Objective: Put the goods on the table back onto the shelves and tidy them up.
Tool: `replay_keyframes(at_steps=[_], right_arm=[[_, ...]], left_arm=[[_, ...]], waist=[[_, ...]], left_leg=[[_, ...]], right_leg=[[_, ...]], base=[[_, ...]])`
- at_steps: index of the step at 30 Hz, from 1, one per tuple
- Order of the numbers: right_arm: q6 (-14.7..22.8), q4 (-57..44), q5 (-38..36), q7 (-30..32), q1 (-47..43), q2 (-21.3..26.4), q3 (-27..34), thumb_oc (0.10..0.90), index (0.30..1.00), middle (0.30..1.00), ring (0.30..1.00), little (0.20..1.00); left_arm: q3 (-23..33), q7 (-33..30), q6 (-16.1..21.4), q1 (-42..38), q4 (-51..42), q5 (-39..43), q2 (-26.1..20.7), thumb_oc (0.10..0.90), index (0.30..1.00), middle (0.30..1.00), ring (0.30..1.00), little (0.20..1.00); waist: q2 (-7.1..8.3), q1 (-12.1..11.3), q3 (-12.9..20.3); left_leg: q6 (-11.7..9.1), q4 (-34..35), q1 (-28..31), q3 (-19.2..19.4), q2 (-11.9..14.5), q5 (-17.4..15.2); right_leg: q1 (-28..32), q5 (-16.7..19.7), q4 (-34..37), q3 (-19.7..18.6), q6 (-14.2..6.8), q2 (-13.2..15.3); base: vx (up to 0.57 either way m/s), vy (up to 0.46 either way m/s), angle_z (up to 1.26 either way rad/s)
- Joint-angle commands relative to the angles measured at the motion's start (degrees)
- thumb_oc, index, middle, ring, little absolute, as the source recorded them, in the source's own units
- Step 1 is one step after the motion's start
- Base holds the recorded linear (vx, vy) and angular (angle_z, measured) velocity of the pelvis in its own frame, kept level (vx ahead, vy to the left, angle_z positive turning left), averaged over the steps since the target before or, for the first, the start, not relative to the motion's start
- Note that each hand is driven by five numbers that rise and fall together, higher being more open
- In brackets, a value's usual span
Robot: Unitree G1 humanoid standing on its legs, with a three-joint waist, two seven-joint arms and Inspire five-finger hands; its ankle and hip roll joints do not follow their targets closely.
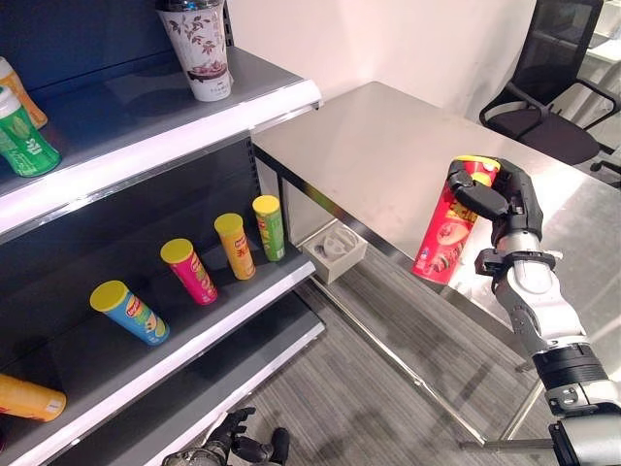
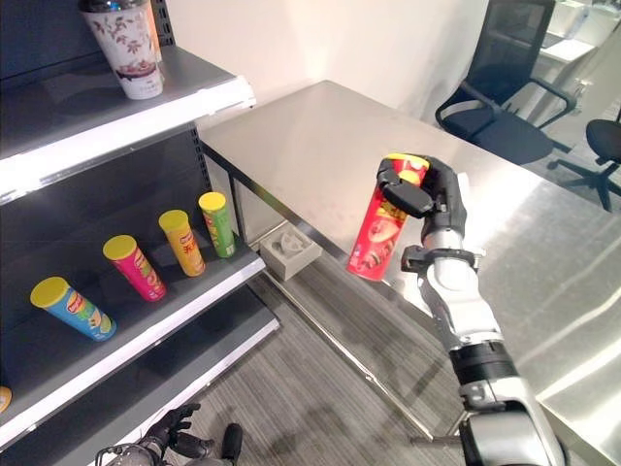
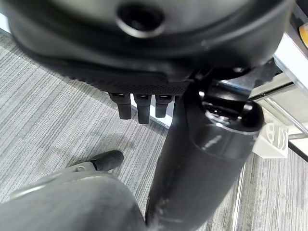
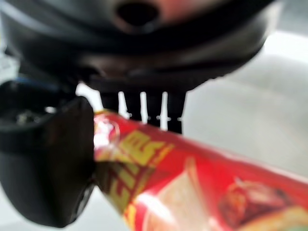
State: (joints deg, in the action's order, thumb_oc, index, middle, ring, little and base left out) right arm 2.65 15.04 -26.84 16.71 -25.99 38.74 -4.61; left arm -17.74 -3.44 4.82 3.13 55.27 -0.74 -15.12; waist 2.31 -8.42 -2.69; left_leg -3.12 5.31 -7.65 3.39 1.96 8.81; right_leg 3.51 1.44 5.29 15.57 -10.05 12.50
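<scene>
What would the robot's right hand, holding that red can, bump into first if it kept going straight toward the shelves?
Probably nothing soon: right hand with red can faces open air, then likely the green can on the shelf; depth unclear.

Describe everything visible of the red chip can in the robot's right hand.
The red chip can is a tall, glossy cylindrical tube with a yellow lid at its top end and printed snack pictures on its side. It is held off the steel table, tilted, lid end uppermost and base toward the shelves. The right hand grips it near the lid, fingers curled on one side, thumb on the other. Nothing else touches it.
</scene>
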Motion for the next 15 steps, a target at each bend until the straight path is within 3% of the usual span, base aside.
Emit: replay_keyframes(at_steps=[1, 3, 6, 8, 11, 14, 15], right_arm=[[8.13, -11.11, 5.02, 2.66, -5.67, 4.71, 7.41, 0.4, 0.3, 0.3, 0.3, 0.3], [8.53, -15.66, 8.24, 3.34, -4.26, 5.01, 9.38, 0.4, 0.3, 0.3, 0.3, 0.3], [8.78, -25.27, 18.74, 4.94, -2.34, 5.23, 12.74, 0.4, 0.3, 0.3, 0.3, 0.3], [8.48, -27.16, 21.04, 5.32, -1.69, 5.03, 13.44, 0.4, 0.3, 0.3, 0.3, 0.3], [8.05, -35.42, 32.17, 7.89, 2.76, -0.84, 15.16, 0.4, 0.3, 0.3, 0.3, 0.3], [9.02, -42.11, 36.18, 6.53, 9.08, -8.92, 12.2, 0.4, 0.3, 0.3, 0.3, 0.3], [10.12, -44.2, 33.31, 4.33, 12.17, -12.39, 8.26, 0.4, 0.3, 0.3, 0.3, 0.3]], left_arm=[[-1.79, -2.1, 1.12, -1.64, 2.21, -3.58, -2.77, 0.8, 0.9, 0.9, 0.9, 0.9], [-1.23, -2.31, 1.06, -1.88, 2.26, -3.79, -2.74, 0.8, 0.9, 0.9, 0.9, 0.9], [-0.02, -3.11, 1.17, -2.21, 2.75, -5.22, -2.58, 0.8, 0.9, 0.9, 0.9, 0.9], [0.09, -3.31, 1.24, -2.27, 2.72, -5.59, -2.66, 0.8, 0.9, 0.9, 0.9, 0.9], [0.64, -4.95, 1.24, -2.89, 2.64, -7.84, -2.43, 0.8, 0.9, 0.9, 0.9, 0.9], [1.49, -6.62, 1.66, -2.64, 0.6, -7.91, -2.55, 0.8, 0.9, 0.9, 0.9, 0.9], [2.1, -7.54, 1.69, -2.31, -1.19, -6.89, -2.95, 0.8, 0.9, 0.9, 0.9, 0.9]], waist=[[1.6, -0.61, 0.72], [1.49, -0.16, 0.83], [1.35, 1.14, 1.3], [1.34, 1.35, 1.47], [0.86, 2.53, 1.81], [0.14, 3.2, 1.54], [-0.09, 3.19, 0.65]], left_leg=[[-0.75, -0.31, 2.65, 1.99, 1.09, -8.52], [-0.75, -0.31, 2.93, 2.12, 1.3, -8.56], [-0.94, -0.31, 4.03, 2.63, 1.98, -9.0], [-0.92, -0.31, 3.89, 2.73, 2.11, -8.65], [-1.13, -0.31, 4.89, 3.29, 3.21, -8.39], [-1.64, -0.31, 5.86, 3.35, 5.1, -6.99], [-2.34, -0.31, 6.07, 2.77, 6.99, -5.07]], right_leg=[[5.28, 5.11, -0.33, 1.81, -2.99, 4.03], [5.33, 4.85, -0.42, 1.55, -2.87, 3.91], [5.66, 3.69, -0.57, 0.79, -2.62, 3.57], [5.43, 3.68, -0.52, 0.62, -2.52, 3.45], [5.57, 1.2, -0.99, -0.22, -1.61, 2.36], [5.9, -3.13, -3.35, -0.96, -0.08, 0.51], [5.83, -5.86, -5.56, -1.45, 1.22, -1.5]], base=[[-0.02, -0.01, -0.04], [-0.02, -0.013, -0.02], [-0.03, -0.029, -0.05], [-0.06, -0.031, -0.12], [-0.11, -0.065, -0.15], [-0.24, -0.145, -0.12], [-0.36, -0.291, -0.02]])
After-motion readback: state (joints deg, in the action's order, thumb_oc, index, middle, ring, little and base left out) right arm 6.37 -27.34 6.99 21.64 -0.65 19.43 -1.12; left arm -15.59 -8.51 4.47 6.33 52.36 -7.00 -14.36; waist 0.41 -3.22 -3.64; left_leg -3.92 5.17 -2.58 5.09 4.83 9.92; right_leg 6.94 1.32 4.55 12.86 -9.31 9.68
